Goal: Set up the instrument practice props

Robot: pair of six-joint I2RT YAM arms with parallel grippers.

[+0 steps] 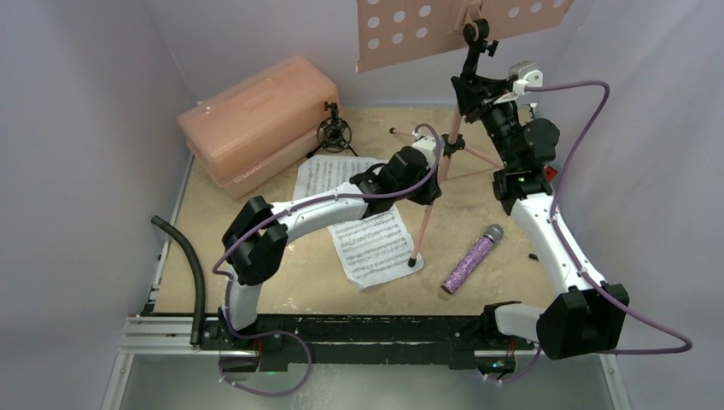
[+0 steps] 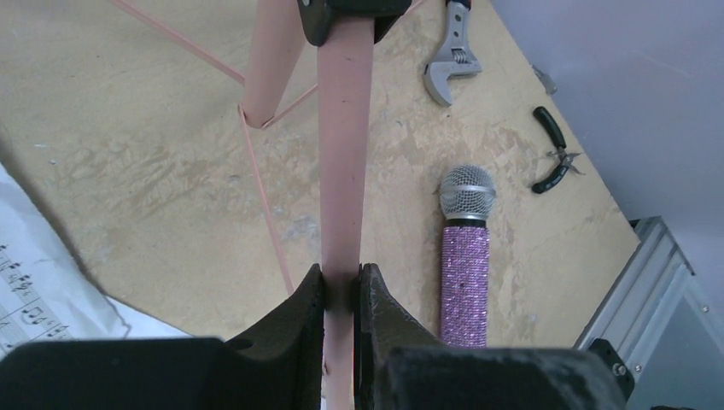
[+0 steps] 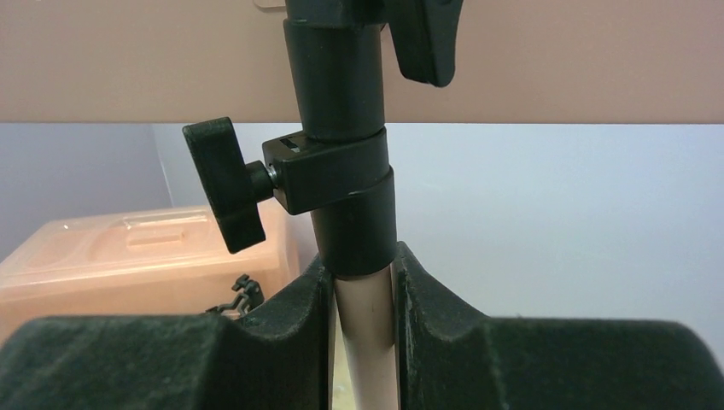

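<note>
**Clerk:** Containers?

**Checker:** One. Pink case [image 1: 256,124], translucent, lid down, at the far left of the table [image 1: 512,286]. Its contents cannot be made out through the plastic.

**Clerk:** Standing items?

**Checker:** Music stand [image 1: 427,30], upright on the far middle of the table, with its perforated desk uppermost. Mini tripod [image 1: 334,132], black, upright, just beside the case's right end.

**Clerk:** Flat items?

**Checker:** Two sheet-music pages [image 1: 373,248], lying one behind the other between the case and the stand. The stand's front foot sits at the nearer page's right edge. Microphone [image 1: 471,259], glittery purple, lying to the right of that leg with its mesh head pointing away from the arm bases.

**Clerk:** Grippers?

**Checker:** Left gripper [image 2: 341,286] is clamped on the stand's pink front leg. Right gripper [image 3: 363,273] is clamped on the pale pole directly under the black knob collar.

**Clerk:** Sundries?

**Checker:** Wrench [image 2: 448,64] and pliers [image 2: 555,154], lying beyond the microphone in the left wrist view. Black hose [image 1: 183,265] along the left edge.

**Clerk:** Obscured or cut off?

**Checker:** The desk runs out of the top of the overhead frame. The left arm crosses both pages. The right arm covers the wrench from above. The stand's rear legs show only in part.
</note>
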